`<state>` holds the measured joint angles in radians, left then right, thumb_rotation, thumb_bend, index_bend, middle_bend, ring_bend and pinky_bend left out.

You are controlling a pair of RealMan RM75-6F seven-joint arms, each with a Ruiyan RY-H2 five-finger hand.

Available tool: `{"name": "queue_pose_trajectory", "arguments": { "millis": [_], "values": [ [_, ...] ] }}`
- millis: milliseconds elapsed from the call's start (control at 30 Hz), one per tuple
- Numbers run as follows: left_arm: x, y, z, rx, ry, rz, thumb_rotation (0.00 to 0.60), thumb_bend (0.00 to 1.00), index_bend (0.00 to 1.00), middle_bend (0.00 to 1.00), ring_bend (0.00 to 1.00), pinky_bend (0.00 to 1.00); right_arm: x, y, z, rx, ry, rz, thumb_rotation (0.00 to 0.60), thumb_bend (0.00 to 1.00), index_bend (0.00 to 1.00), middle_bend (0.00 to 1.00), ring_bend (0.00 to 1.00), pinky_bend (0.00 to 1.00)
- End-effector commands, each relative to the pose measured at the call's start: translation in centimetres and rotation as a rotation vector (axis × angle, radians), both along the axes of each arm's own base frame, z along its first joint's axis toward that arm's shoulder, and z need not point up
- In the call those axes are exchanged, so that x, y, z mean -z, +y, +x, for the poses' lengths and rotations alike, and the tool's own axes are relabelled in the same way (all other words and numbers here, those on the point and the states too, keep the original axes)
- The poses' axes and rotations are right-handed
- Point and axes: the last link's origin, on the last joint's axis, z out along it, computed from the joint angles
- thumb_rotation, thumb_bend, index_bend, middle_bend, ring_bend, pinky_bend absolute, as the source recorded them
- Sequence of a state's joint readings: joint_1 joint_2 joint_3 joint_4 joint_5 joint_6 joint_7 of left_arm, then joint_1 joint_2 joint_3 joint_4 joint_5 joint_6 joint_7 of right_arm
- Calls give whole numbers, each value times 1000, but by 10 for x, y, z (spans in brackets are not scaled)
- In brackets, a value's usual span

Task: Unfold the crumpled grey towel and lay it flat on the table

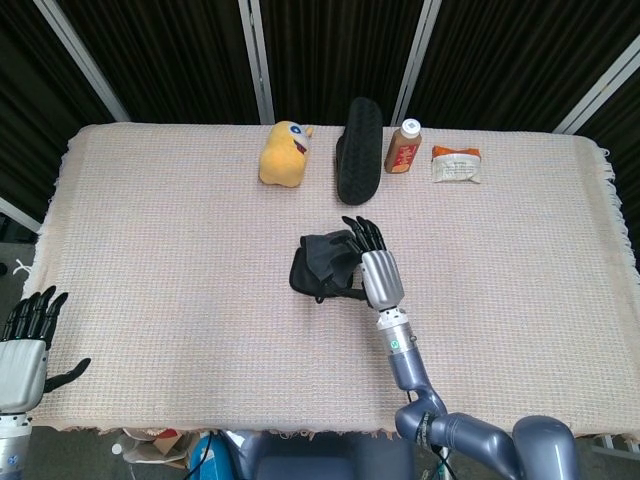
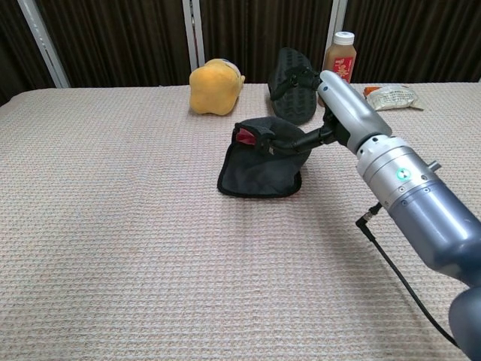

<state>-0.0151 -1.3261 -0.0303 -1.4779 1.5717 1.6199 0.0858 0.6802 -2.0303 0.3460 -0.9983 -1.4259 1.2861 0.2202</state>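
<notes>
Towel (image 1: pixel 322 266) open to me from 6 to 9 o'clock; plush (image 1: pixel 282 154), sandal (image 1: pixel 357 150), bottle (image 1: pixel 403 146) crowd 12.

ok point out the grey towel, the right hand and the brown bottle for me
grey towel (image 2: pixel 255 174), chest view, on its flat lower fold.
right hand (image 2: pixel 342 101), chest view, on the silver back of the hand.
brown bottle (image 1: pixel 402 152), head view, on its label.
</notes>
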Motion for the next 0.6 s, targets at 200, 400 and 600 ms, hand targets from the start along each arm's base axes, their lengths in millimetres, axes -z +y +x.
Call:
{"name": "queue_pose_trajectory", "arguments": {
  "millis": [200,400,600],
  "values": [
    [0,-1,0,-1,1,-3,600,0,0,0,0,55,-2,1,-5,32,-3,10,600,260,510,194,66,53],
    [1,-1,-1,-5,1,-6,600,0,0,0,0,54,-1,0,-2,32,-14,15,600,379,536,203,72,53],
    [2,-1,-2,-7,4,-9,600,0,0,0,0,55,0,1,-5,35,-12,21,600,480,575,214,76,53]
  ]
}}
